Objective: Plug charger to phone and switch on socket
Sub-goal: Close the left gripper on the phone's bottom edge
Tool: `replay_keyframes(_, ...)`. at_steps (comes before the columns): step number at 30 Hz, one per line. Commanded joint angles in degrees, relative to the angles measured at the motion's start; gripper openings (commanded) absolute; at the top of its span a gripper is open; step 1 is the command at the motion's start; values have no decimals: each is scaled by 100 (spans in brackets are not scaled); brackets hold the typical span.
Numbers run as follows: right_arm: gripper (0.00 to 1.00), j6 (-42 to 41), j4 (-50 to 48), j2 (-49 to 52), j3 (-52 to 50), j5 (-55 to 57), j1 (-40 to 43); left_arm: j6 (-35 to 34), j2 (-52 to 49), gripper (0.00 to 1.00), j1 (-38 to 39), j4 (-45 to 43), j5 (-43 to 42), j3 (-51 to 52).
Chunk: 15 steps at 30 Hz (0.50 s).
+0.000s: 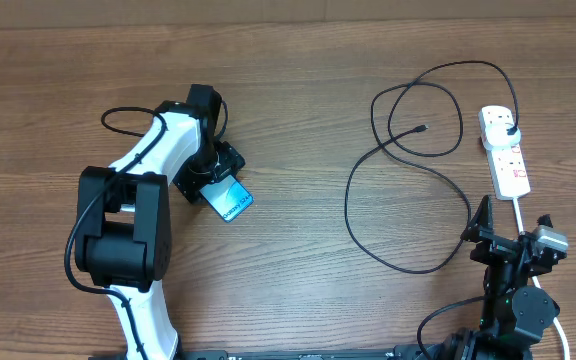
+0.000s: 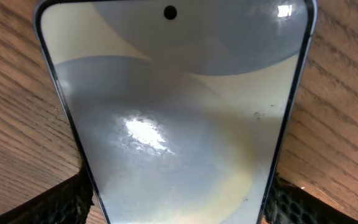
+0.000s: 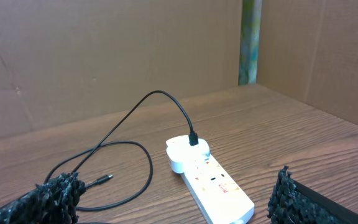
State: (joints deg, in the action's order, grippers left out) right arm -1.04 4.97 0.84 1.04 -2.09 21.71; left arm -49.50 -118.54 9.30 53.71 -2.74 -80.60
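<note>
Biggest worry for me: the phone is about to be pinched by its side edges only, and those edges look slippery. If the left gripper then swings it toward the cable too fast, it could be twisting or sliding out. In the left wrist view the black fingers are standing at both lower corners of the frame with the screen between them, so I'm reading that as not yet clamped on the phone. The other risk is the charger. It's lying in loose loops across the right-centre of the overhead view, with its small tip sitting free inside the upper loop, well apart from the phone at left-centre. A thin floppy tip like that is probably going to be rolling or pointing the wrong way when grabbed. Tugging on it could also be dragging the socket around, since the black plug is sitting in its top end at the upper right. Pose-wise, the left arm is reaching up from the lower left and bending over the phone. The right gripper is hanging at the lower right, jaws spread wide, holding nothing, facing the socket. I can't tell whether the switch is on.
</note>
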Motion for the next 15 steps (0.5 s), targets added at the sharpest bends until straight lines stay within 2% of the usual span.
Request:
replay_keyframes(1,100,22,-31,-68,-61,55,26,-90,-332,87,11,-127,-286,297)
replay_keyframes(10,100,22,-31,-68,-61,55,26,-61,-332,76,11,-138,-264,297)
replay_keyframes(15,100,22,-31,-68,-61,55,26,527,-332,74,11,-240,-280,297)
